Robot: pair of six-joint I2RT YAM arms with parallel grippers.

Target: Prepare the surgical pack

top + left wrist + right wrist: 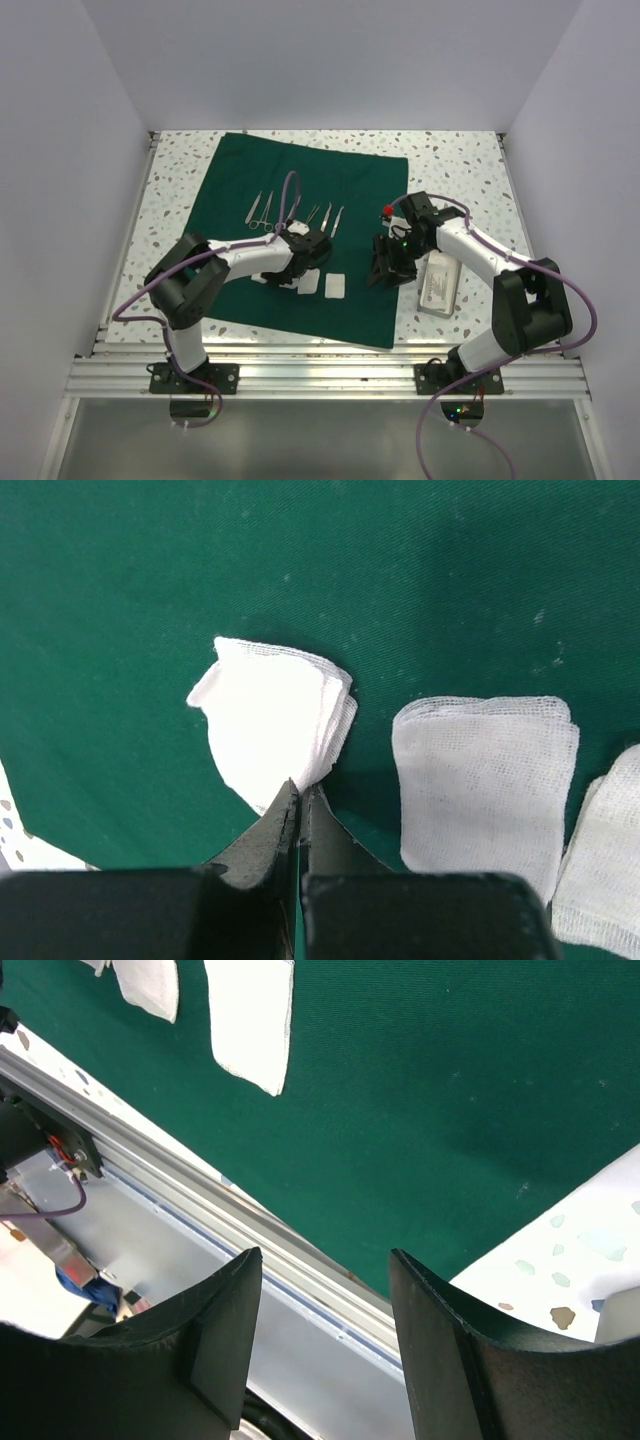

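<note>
The dark green drape (300, 190) lies spread on the speckled table. Steel scissors (262, 212) and tweezers (326, 216) lie in a row on it. My left gripper (300, 790) is shut on the corner of a white gauze square (275, 715), low over the drape (200, 570). Two more gauze squares (480, 780) lie flat to its right, and they also show from above (335, 287). My right gripper (325, 1260) is open and empty over the drape's near right corner (430, 1090). The shiny metal tray (425, 305) sits right of the drape with a white printed sachet (440, 280) on it.
An aluminium rail (330, 370) runs along the table's near edge, and it shows between the right fingers (200, 1210). White walls enclose the table on three sides. Purple cables loop off both arms. A small red knob (387, 210) sits near the right wrist.
</note>
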